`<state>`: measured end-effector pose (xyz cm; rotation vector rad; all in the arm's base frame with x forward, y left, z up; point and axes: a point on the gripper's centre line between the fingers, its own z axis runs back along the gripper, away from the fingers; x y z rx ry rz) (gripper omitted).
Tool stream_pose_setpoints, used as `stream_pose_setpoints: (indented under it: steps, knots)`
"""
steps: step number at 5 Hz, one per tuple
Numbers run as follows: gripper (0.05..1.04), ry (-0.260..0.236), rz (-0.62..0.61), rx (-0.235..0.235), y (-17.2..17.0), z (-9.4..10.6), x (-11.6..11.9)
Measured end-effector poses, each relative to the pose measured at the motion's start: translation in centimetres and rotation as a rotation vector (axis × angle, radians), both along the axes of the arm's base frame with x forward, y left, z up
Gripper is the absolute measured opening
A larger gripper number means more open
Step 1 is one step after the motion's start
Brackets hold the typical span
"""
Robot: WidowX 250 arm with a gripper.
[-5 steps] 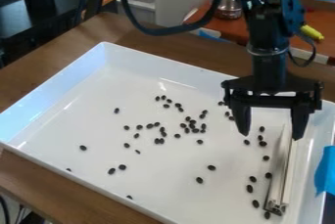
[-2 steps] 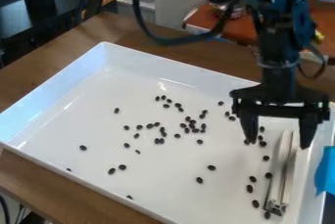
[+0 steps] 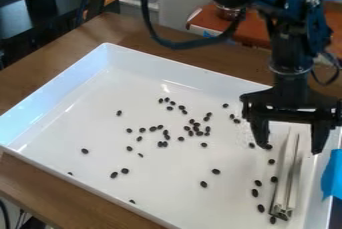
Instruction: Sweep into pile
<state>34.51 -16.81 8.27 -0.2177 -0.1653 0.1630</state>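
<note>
Dark beans point(image 3: 125, 171) are scattered over the left and middle of the white tray point(image 3: 60, 86), with a loose cluster formed near the tray's centre. More are strewn toward the tray's right side, where a long, slim tool point(image 3: 286, 183) is laid. Over the tray's right part the claw point(image 3: 290, 149) is held wide. Blue tape point(image 3: 332, 175) is stuck at the tray's right rim.

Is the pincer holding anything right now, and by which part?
Nothing is held. The pincer is open, its fingers apart, with the far end of the tool in view between them and a gap on either side.
</note>
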Motion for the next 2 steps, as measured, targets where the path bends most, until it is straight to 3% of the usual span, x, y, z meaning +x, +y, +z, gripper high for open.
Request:
stream_pose_setpoints:
  steps: [1, 2]
  knots:
    - [0.961, 0.012, -0.007, 0.031, -0.03, -1.08, -0.68]
    - [0.684, 0.026, 0.001, 0.046, 0.05, -1.45, -0.87]
